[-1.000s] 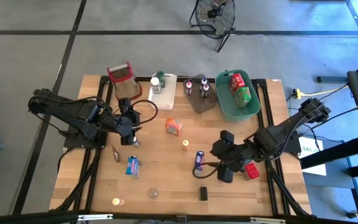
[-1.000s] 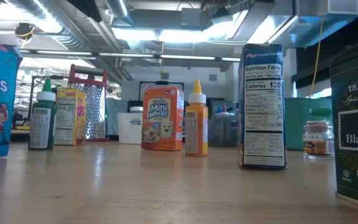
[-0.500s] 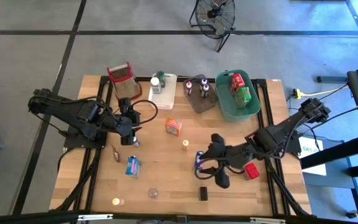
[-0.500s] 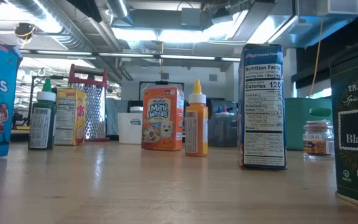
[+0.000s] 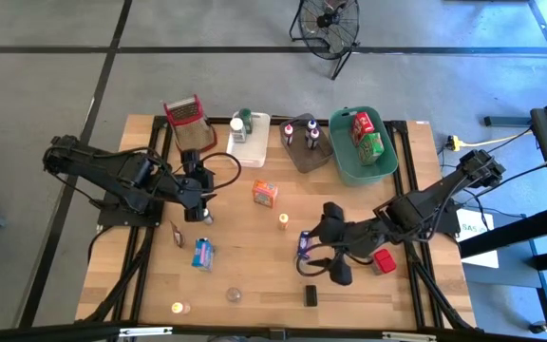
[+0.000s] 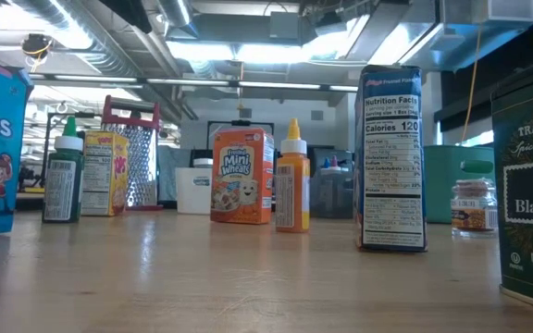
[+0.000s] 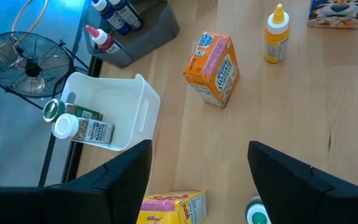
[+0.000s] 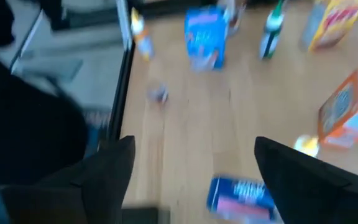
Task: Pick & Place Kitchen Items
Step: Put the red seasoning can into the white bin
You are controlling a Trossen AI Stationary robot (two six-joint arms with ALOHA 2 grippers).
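We see the wooden tabletop (image 5: 254, 285) with lots of bare room along its near edge, and the green bin (image 5: 361, 163) at the far edge. Our right end effector (image 5: 312, 255) has its fingers wide apart around the blue box (image 5: 304, 243), which stands near the middle. Our left end effector (image 5: 194, 186) waits, fingers apart, by the yellow box (image 5: 176, 233), with the orange box (image 5: 265, 195) just beyond.

Two black jointed arms, left arm (image 5: 122, 180) and right arm (image 5: 425, 204), black cables looped alongside, blocky dark fingers.
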